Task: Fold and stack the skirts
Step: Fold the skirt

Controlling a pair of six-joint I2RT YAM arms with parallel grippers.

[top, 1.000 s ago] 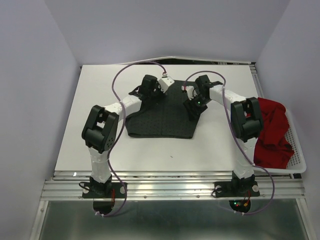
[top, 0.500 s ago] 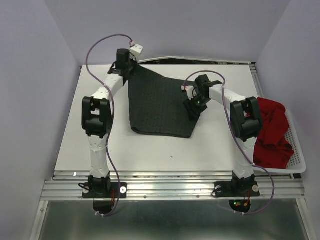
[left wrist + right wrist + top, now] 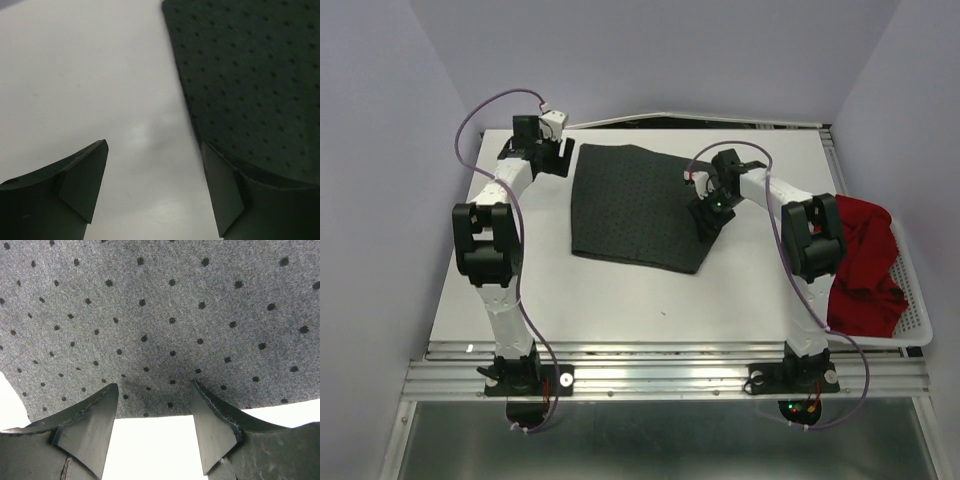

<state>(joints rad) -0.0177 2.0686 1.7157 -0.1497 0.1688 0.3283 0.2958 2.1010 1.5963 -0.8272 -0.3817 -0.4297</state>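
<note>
The dark grey dotted skirt (image 3: 635, 205) lies flat in the middle of the table. My left gripper (image 3: 553, 156) stands open just off its far left corner, over bare table. In the left wrist view the left gripper (image 3: 154, 145) holds nothing, and the skirt's edge (image 3: 250, 75) runs beside the right finger. My right gripper (image 3: 706, 216) is open, tips down on the skirt's right edge. In the right wrist view the right gripper (image 3: 154, 386) rests on the dotted cloth (image 3: 160, 315). The red skirt (image 3: 865, 265) lies bunched in the basket.
A white mesh basket (image 3: 920, 320) hangs over the table's right edge. Purple cables loop above both arms. A wall runs close behind the table's far edge (image 3: 650, 125). Bare table (image 3: 620, 300) lies in front of the skirt.
The left gripper carried the skirt's corner out to the far left, opened and let it go, then drew further left. The skirt now lies spread flat. The right arm has not moved.
</note>
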